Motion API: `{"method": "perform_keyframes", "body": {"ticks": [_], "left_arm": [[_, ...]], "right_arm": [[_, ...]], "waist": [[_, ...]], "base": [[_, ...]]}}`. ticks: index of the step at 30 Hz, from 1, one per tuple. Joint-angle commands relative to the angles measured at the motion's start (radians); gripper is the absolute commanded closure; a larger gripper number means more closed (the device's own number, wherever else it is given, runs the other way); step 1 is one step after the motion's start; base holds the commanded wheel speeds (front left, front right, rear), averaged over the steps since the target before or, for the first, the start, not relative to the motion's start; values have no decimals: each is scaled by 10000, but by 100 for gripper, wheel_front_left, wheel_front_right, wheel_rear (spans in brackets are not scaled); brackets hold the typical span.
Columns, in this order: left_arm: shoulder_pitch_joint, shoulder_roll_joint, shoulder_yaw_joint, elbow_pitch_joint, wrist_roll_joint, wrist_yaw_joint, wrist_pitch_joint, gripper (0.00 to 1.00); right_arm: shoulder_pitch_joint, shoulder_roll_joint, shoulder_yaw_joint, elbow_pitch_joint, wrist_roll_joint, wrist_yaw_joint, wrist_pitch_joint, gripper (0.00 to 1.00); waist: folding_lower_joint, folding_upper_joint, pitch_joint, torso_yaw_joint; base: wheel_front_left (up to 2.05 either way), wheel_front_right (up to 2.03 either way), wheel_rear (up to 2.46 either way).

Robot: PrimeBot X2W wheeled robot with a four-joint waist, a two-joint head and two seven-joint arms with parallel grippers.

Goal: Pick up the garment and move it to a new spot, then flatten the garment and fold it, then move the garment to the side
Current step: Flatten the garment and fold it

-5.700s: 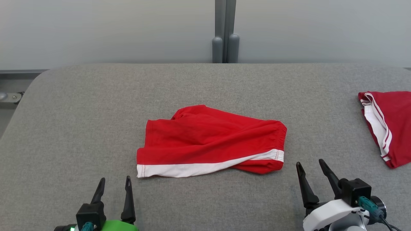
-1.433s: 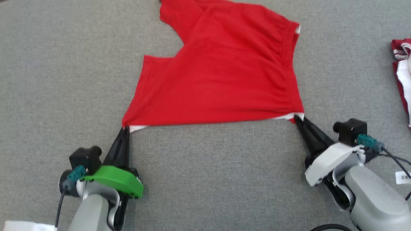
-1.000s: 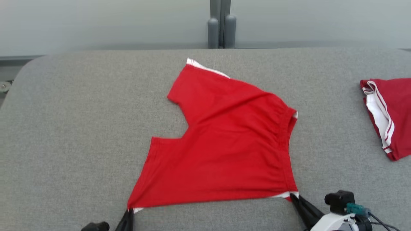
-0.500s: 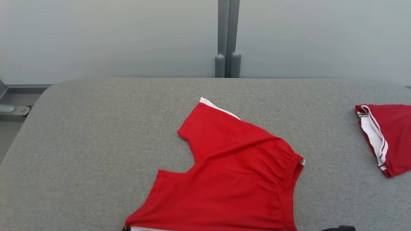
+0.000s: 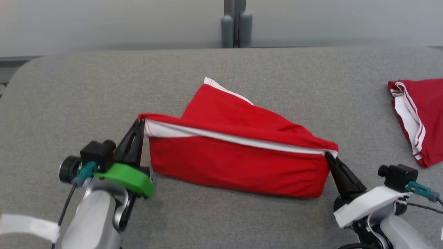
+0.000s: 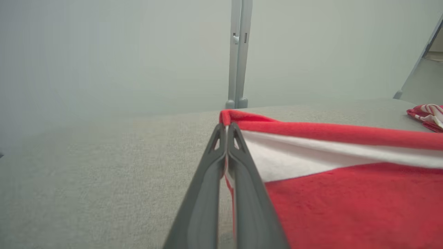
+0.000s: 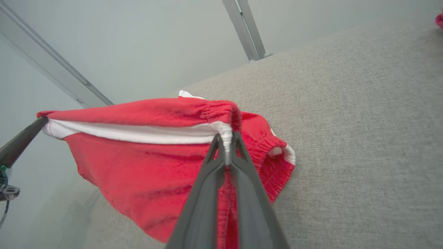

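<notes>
The garment [image 5: 238, 162] is a pair of red shorts with a white stripe, held up by its near edge over the grey table [image 5: 86, 90]. My left gripper [image 5: 140, 121] is shut on its left corner, and my right gripper [image 5: 327, 154] is shut on its right corner at the elastic waistband. The lifted edge is stretched taut between them while the far part still rests on the table. In the left wrist view the closed fingers [image 6: 226, 129] pinch the red-and-white hem [image 6: 311, 145]. Seen from the right wrist, the gripper [image 7: 226, 136] clamps the waistband [image 7: 221, 117].
A second red garment with white stripes [image 5: 418, 117] lies at the table's right edge. A grey post [image 5: 236, 24] stands behind the far edge against a pale wall. The table's left corner [image 5: 20, 72] is rounded.
Both grippers have raised the garment's near edge off the table and carried it back over the flat part, so the cloth now doubles over. The head camera has also tilted.
</notes>
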State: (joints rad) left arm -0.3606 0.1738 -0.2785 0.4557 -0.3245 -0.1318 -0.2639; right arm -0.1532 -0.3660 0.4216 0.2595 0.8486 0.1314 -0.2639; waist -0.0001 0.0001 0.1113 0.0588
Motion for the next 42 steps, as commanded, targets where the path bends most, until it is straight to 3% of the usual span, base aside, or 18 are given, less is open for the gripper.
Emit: {"method": "perform_keyframes", "body": {"ticks": [1, 15, 27, 28, 29, 30, 31, 32, 42], "left_arm": [[-737, 102, -159, 528, 131, 21, 4, 100], [-5067, -114, -930, 4048, 804, 124, 4, 100], [-6484, -209, -1158, 5500, 1129, 164, 4, 100], [-6509, -224, -1159, 5532, 1142, 176, 3, 100], [-6519, -234, -1131, 5541, 1142, 208, 4, 100], [-6499, -258, -1066, 5453, 1095, 244, 4, 76], [-6434, -278, -1019, 5357, 1082, 292, 4, 34], [-6342, -294, -988, 5284, 1079, 313, 3, 0], [-5308, -507, -516, 4476, 893, 400, 4, 0]], "right_arm": [[-332, 210, -146, 188, -42, -17, -1, 100], [-2068, 1849, -1108, 894, -1254, -16, -1, 100], [-2414, 2507, -952, 972, -1648, -13, 14, 100], [-2386, 2506, -915, 971, -1678, -14, 14, 78], [-2366, 2482, -906, 962, -1720, -17, 14, 42], [-2338, 2448, -962, 947, -1786, -19, 14, 0], [-2289, 2424, -1061, 908, -1870, -21, 14, 0], [-2252, 2409, -1211, 857, -1974, -19, 14, 0], [-1463, 2625, -3659, 243, -3636, -13, 1, 0]], "waist": [[1, -1, 1178, -635], [1, -1, 3329, -1543], [1, -1, 4031, -2029], [1, -1, 4026, -2034], [1, -1, 4023, -2032], [1, -1, 4005, -2016], [1, -1, 3973, -1988], [1, -1, 3940, -1952], [1, -1, 3179, -1413]], "base": [[0, 0, 0], [0, 0, 0], [0, 0, 0], [0, 0, 0], [0, 0, 0], [0, 0, 0], [0, 0, 0], [0, 0, 0], [0, 0, 0]]}}
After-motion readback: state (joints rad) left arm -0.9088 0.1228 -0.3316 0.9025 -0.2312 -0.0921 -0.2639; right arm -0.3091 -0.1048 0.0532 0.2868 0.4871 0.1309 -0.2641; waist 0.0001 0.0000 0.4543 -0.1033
